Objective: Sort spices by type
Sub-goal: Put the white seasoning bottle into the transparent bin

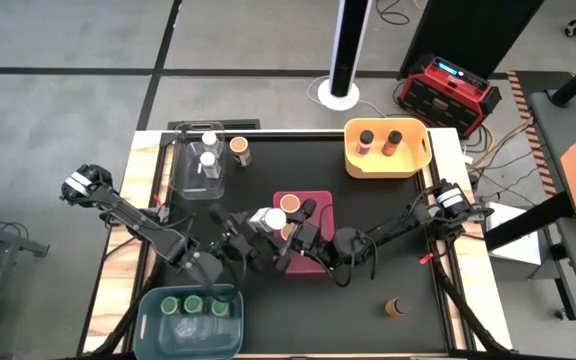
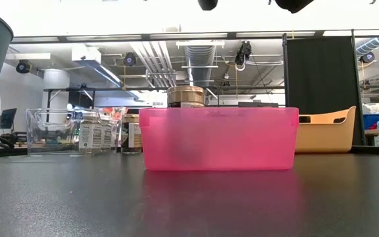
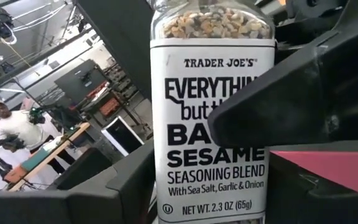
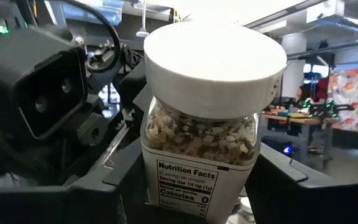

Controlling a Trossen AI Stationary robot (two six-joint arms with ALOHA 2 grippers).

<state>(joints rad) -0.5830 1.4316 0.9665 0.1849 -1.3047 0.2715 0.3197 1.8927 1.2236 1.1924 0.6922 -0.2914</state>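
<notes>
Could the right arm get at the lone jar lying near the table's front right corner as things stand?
Probably not yet: the right gripper is at the pink bin, around the white-lidded jar with the left gripper. Bare table surrounds the lone jar.

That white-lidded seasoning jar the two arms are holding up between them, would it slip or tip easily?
The white-lidded jar looks smooth and hard-sided, so it could probably slip in a loose grip. It is tall and narrow, so set down carelessly it might tip, then roll. It seems nearly full of seasoning, so likely fairly heavy for its size. Both the left gripper and right gripper flank it.
</notes>
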